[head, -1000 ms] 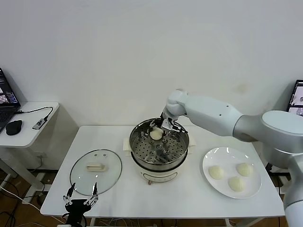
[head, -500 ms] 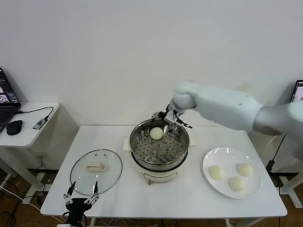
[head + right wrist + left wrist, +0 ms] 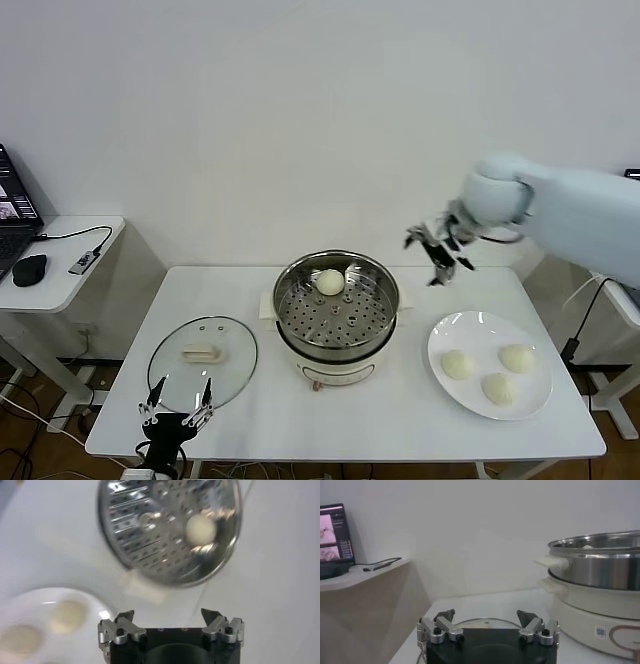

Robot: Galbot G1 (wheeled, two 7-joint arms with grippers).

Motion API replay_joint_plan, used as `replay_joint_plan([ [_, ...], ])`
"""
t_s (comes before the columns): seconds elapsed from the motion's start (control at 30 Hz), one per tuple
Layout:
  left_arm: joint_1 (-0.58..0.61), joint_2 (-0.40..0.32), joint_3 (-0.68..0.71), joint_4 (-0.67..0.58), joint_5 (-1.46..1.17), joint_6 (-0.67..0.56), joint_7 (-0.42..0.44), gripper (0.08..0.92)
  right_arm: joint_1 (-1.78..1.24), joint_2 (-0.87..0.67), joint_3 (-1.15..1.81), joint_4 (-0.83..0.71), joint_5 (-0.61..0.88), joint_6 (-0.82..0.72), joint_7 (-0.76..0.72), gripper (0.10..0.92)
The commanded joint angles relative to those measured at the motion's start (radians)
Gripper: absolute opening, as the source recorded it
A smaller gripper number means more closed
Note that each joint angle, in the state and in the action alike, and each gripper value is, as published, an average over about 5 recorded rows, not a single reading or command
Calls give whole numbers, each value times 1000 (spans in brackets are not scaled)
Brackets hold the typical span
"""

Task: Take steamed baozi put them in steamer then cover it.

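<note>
One bun (image 3: 331, 282) sits at 12 o'clock in the steamer (image 3: 337, 312). The lid's (image 3: 202, 362) handle (image 3: 203, 353) lies left-to-right. The right tool (image 3: 437, 248) hangs open, empty; the left tool (image 3: 176, 420) too. Only the head view shows the whole lid handle.

Head view: high, looking down at the bench (image 3: 250, 400).
Left wrist: low, level, close beside the steamer (image 3: 600, 565).
Right wrist: overhead, looking down.
Shared: steamer, all views.
</note>
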Motion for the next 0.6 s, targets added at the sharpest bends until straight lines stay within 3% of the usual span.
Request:
replay_joint_plan([
  [0.03, 0, 3, 1, 2, 1, 0, 0, 823, -170, -266, 85, 115, -51, -82, -5, 823],
  [0.27, 2, 4, -8, 3, 1, 0, 0, 823, -528, -267, 352, 51, -155, -45, -5, 823],
  [0.6, 7, -12, -18, 11, 6, 0, 0, 823, -805, -170, 541, -43, -241, -27, 13, 823],
])
